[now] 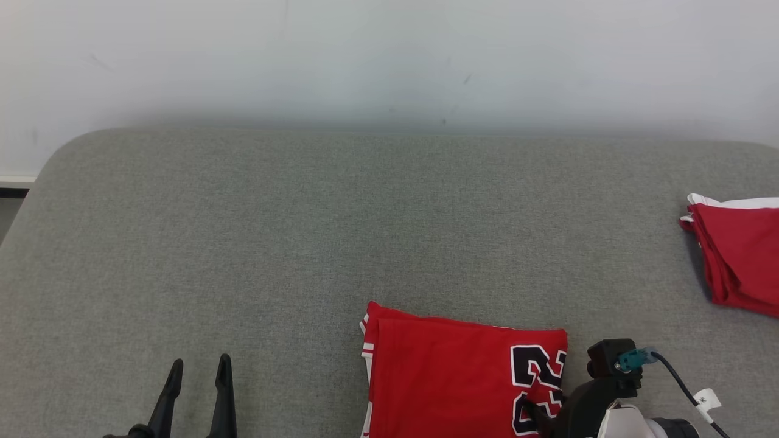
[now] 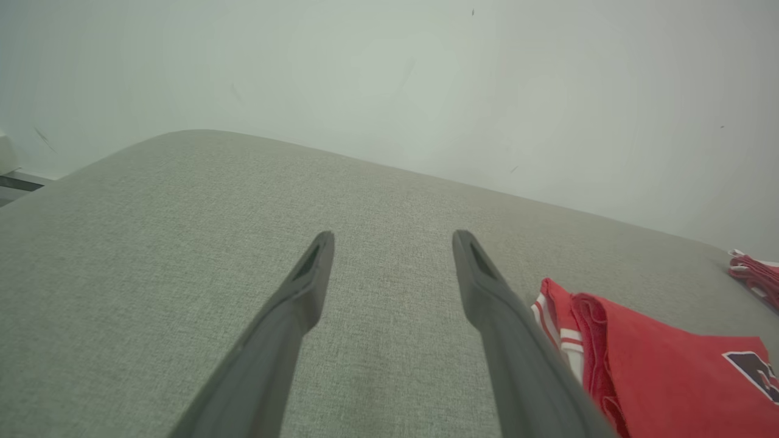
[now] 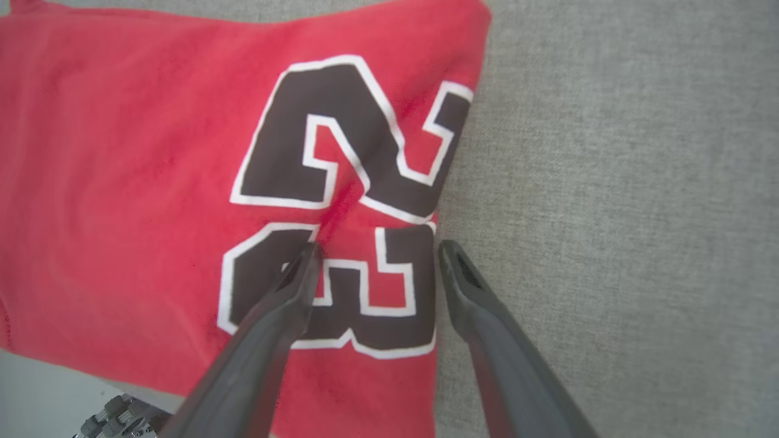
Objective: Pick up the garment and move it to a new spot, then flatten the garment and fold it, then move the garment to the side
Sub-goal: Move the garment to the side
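- Red jersey [image 1: 450,377] lies folded on the grey cushion [image 1: 243,243] — only the move aside seems left.
- Right gripper [image 3: 377,255] spread wide astride its edge, empty; left gripper [image 1: 199,371] likewise agape.

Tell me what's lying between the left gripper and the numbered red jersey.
Bare grey cushion: in the head view, nothing lies on the stretch between the left gripper and the numbered red jersey. The left wrist view agrees.

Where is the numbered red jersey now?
In the head view, the red jersey lies low, right of centre, on the grey cushion, the right gripper over its numbered edge.
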